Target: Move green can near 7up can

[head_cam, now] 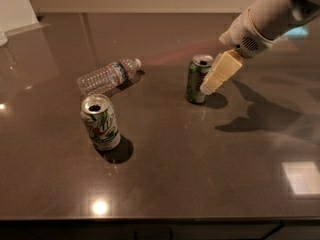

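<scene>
Green can (197,82): upright on the table (200,184), right of centre. Dark green, pale label marks, silver top with a dark opening; contents not visible.
7up can (101,124): upright at front left, well apart from the green can. White with green streaks, silver top, mouth hole dark.
Bottle (107,75): clear plastic, on its side behind the 7up can, white cap pointing right, looks empty.
Gripper (209,85): right at the green can's right side, angled down-left. It is fully open and grips nothing.
</scene>
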Robot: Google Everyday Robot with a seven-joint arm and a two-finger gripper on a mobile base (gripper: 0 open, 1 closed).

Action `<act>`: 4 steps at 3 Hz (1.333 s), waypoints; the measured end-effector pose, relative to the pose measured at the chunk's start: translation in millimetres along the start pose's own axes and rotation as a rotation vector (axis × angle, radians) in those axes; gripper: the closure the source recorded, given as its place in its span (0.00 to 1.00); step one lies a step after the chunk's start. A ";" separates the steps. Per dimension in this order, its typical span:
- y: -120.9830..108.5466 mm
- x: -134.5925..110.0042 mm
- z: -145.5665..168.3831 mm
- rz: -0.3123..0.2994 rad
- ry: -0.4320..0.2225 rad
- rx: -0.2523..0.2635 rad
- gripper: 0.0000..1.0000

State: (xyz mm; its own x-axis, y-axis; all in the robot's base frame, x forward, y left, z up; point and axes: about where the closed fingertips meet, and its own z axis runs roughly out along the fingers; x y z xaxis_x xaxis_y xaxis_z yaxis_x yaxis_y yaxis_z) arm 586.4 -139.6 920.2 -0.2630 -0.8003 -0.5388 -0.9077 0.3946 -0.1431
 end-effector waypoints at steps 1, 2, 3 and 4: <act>2.3 -11.8 12.7 -0.003 -0.023 -0.037 0.00; 3.7 -17.0 17.2 -0.004 -0.035 -0.059 0.18; 3.5 -17.1 14.4 -0.001 -0.041 -0.064 0.41; 7.9 -18.8 11.8 -0.004 -0.049 -0.076 0.64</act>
State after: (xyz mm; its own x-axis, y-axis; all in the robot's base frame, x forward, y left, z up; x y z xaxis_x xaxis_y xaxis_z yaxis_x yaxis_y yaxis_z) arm 588.0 -116.1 919.4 -0.2444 -0.7780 -0.5788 -0.9313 0.3545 -0.0833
